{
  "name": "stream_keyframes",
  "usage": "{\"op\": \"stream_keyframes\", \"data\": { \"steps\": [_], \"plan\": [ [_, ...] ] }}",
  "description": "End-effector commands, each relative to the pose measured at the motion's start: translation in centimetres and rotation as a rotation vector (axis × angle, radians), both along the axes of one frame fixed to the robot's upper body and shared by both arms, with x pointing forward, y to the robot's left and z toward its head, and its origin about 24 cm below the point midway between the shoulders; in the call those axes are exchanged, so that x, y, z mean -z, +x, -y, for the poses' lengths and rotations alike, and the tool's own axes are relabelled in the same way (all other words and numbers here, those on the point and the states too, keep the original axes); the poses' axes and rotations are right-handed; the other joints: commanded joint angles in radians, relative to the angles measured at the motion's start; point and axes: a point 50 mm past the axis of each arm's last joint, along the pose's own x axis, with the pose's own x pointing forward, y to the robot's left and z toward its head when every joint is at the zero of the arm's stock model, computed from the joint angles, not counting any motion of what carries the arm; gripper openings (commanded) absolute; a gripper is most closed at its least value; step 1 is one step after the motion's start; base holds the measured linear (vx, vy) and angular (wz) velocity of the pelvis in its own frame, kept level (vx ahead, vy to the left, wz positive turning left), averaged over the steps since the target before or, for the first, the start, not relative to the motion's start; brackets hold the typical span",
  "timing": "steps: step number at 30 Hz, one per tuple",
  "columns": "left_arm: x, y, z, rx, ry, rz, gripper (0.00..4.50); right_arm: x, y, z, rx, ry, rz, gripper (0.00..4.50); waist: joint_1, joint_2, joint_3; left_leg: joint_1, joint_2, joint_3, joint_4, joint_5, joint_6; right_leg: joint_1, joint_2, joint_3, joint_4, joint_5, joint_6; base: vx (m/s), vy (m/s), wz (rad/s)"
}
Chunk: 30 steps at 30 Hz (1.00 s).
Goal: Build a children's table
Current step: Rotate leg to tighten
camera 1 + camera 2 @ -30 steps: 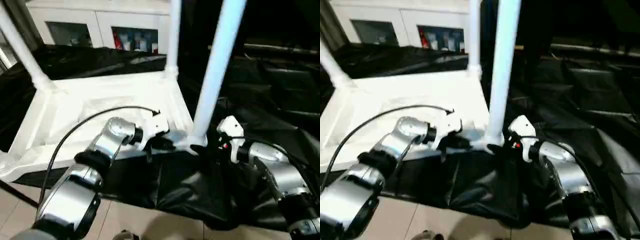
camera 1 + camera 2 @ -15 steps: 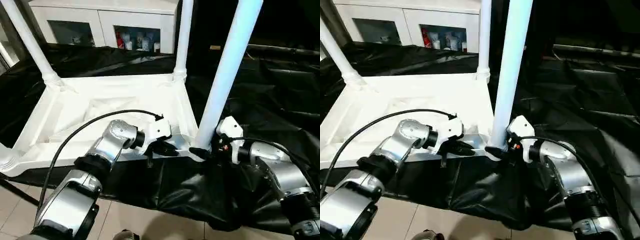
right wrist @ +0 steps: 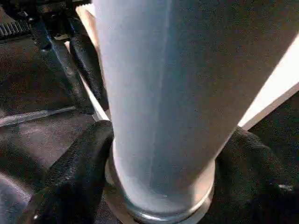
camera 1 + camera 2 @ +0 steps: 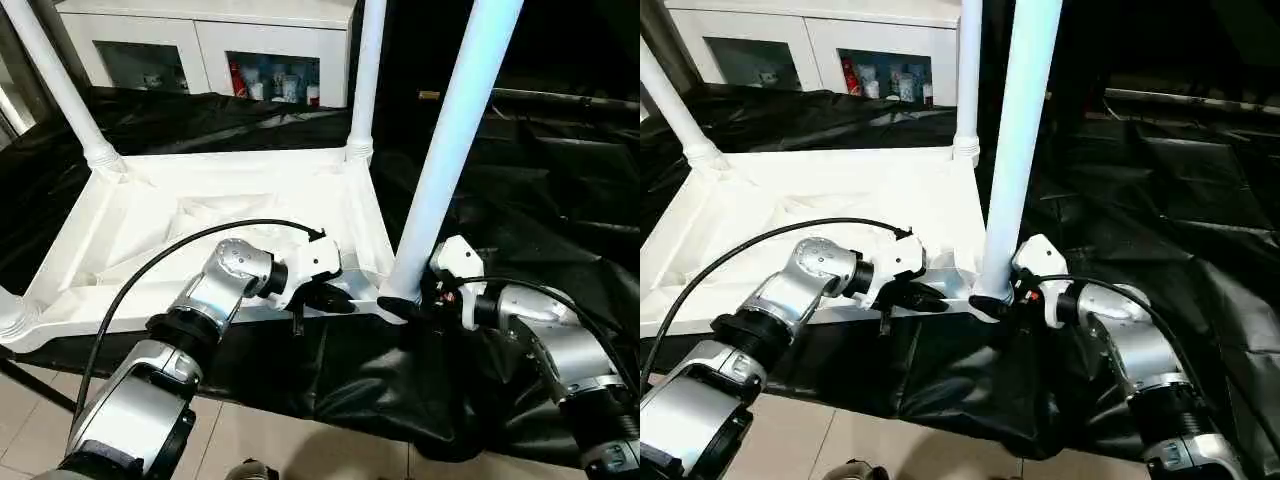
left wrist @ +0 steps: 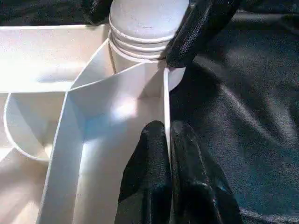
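Observation:
The white tabletop (image 4: 140, 215) lies upside down on the black sheet, ribbed underside up. White legs stand upright in its corner sockets: one at the far left (image 4: 55, 85), one at the far right (image 4: 365, 80), and a thick near-right leg (image 4: 450, 150). My left gripper (image 5: 168, 130) is shut on the thin near rim of the tabletop, just left of that near-right leg. My right gripper (image 3: 163, 186) grips the flared base of the near-right leg (image 3: 163, 93), with one black finger (image 3: 77, 168) pressed on each side.
A white cabinet with glass doors (image 4: 210, 50) stands behind the table. Crumpled black sheeting (image 4: 540, 180) covers the surface to the right and hangs over the near edge. Light floor tiles (image 4: 270, 440) show below.
The camera has tilted, so the whole picture has shifted. My right gripper's fingers have drawn in around the base of the near-right leg. The left gripper stays pinched on the rim.

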Motion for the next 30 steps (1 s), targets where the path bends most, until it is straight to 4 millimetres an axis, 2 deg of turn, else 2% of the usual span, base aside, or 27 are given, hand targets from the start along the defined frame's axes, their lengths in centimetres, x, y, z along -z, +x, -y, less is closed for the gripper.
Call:
{"op": "stream_keyframes", "data": {
  "steps": [1, 3, 5, 16, 19, 22, 23, 24, 25, 26, 27, 28, 29, 30],
  "plan": [
    [0.0, -0.3, 0.0, 0.031, 0.011, -0.006, 0.00, 0.0, 0.1, 0.0, 0.004, 0.007, -0.010, 3.12, -0.003, -0.016, -0.079, 0.018, 0.022, -0.008, -0.064, -0.199, 0.074, 0.051, -0.047, 0.032, -0.062, -0.174, -0.232, 0.000, 0.000, 0.00],
    [0.0, -0.3, -0.1, 0.030, 0.012, -0.009, 0.00, 0.1, 0.0, 0.0, 0.005, 0.013, -0.018, 2.95, -0.003, -0.014, -0.079, 0.019, 0.022, -0.008, -0.064, -0.199, 0.074, 0.051, -0.047, 0.032, -0.062, -0.177, -0.233, 0.000, 0.000, 0.00],
    [0.0, -0.3, -0.1, 0.029, 0.012, -0.009, 0.00, 0.1, 0.0, 0.0, 0.005, 0.013, -0.020, 2.77, -0.003, -0.016, -0.079, 0.019, 0.022, -0.008, -0.064, -0.203, 0.072, 0.051, -0.048, 0.032, -0.063, -0.189, -0.231, 0.000, 0.000, 0.00],
    [0.1, -0.3, -0.1, 0.015, 0.012, -0.014, 0.00, 0.6, 0.0, 0.2, 0.043, 0.013, -0.041, 2.69, -0.004, -0.014, -0.080, 0.017, 0.020, -0.008, -0.063, -0.191, 0.074, 0.052, -0.047, 0.032, -0.061, -0.173, -0.233, 0.000, 0.000, 0.00],
    [0.1, 0.4, 0.4, -0.070, -0.003, 0.025, 0.00, 1.8, 0.8, 0.6, 0.205, 0.013, -0.070, 2.69, -0.008, -0.010, -0.079, 0.019, 0.020, -0.009, -0.064, -0.206, 0.063, 0.048, -0.047, 0.032, -0.063, -0.191, -0.232, 0.000, 0.000, 0.00],
    [0.1, 1.3, 1.2, -0.196, -0.015, 0.053, 0.00, 2.9, 1.3, 0.5, 0.342, 0.054, -0.108, 2.68, -0.019, -0.013, -0.074, 0.023, 0.015, -0.011, -0.068, -0.261, 0.034, 0.048, -0.048, 0.029, -0.075, -0.280, -0.212, 0.000, 0.000, 0.00],
    [0.1, 1.8, 1.9, -0.274, -0.021, 0.064, 0.00, 3.4, 1.7, 0.0, 0.440, 0.080, -0.130, 2.68, -0.024, -0.002, -0.073, 0.027, 0.015, -0.010, -0.069, -0.280, 0.028, 0.042, -0.047, 0.031, -0.078, -0.304, -0.207, 0.000, 0.000, 0.00],
    [0.2, 2.1, 2.4, -0.317, -0.024, 0.070, 0.00, 3.7, 2.0, -0.4, 0.495, 0.092, -0.144, 2.68, -0.028, -0.006, -0.073, 0.025, 0.014, -0.014, -0.072, -0.294, 0.014, 0.046, -0.046, 0.028, -0.081, -0.332, -0.193, 0.000, 0.000, 0.00],
    [0.2, 2.4, 3.0, -0.372, -0.027, 0.070, 0.00, 4.0, 2.5, -1.1, 0.572, 0.103, -0.155, 2.68, -0.031, -0.004, -0.073, 0.025, 0.012, -0.014, -0.072, -0.298, 0.011, 0.046, -0.045, 0.028, -0.082, -0.341, -0.188, 0.000, 0.000, 0.00],
    [0.2, 2.5, 3.4, -0.398, -0.027, 0.068, 0.00, 4.0, 2.7, -1.5, 0.608, 0.107, -0.160, 2.68, -0.034, -0.005, -0.072, 0.029, 0.010, -0.014, -0.072, -0.317, 0.000, 0.041, -0.045, 0.027, -0.086, -0.370, -0.179, 0.000, 0.000, 0.00],
    [0.2, 2.6, 3.6, -0.422, -0.029, 0.069, 0.00, 4.1, 3.0, -1.7, 0.638, 0.102, -0.158, 2.68, -0.036, -0.008, -0.073, 0.026, 0.010, -0.017, -0.074, -0.316, -0.002, 0.047, -0.047, 0.025, -0.088, -0.377, -0.171, 0.000, 0.000, 0.00],
    [0.1, 2.8, 4.0, -0.462, -0.031, 0.071, 0.00, 4.0, 3.4, -2.1, 0.689, 0.091, -0.155, 2.68, -0.040, 0.001, -0.073, 0.025, 0.010, -0.016, -0.073, -0.318, 0.001, 0.042, -0.049, 0.028, -0.089, -0.372, -0.174, 0.000, 0.000, 0.00],
    [0.0, 3.1, 4.9, -0.536, -0.033, 0.078, 0.00, 4.0, 4.3, -2.9, 0.798, 0.053, -0.140, 2.68, -0.047, 0.000, -0.073, 0.026, 0.010, -0.016, -0.073, -0.322, -0.006, 0.041, -0.044, 0.026, -0.089, -0.358, -0.176, 0.000, 0.000, 0.00],
    [-0.1, 3.3, 5.2, -0.569, -0.034, 0.086, 0.00, 3.9, 4.7, -3.3, 0.832, 0.041, -0.135, 2.68, -0.054, 0.001, -0.075, 0.028, 0.006, -0.019, -0.072, -0.327, -0.015, 0.043, -0.043, 0.024, -0.088, -0.357, -0.179, 0.000, 0.000, 0.00]
  ]
}}
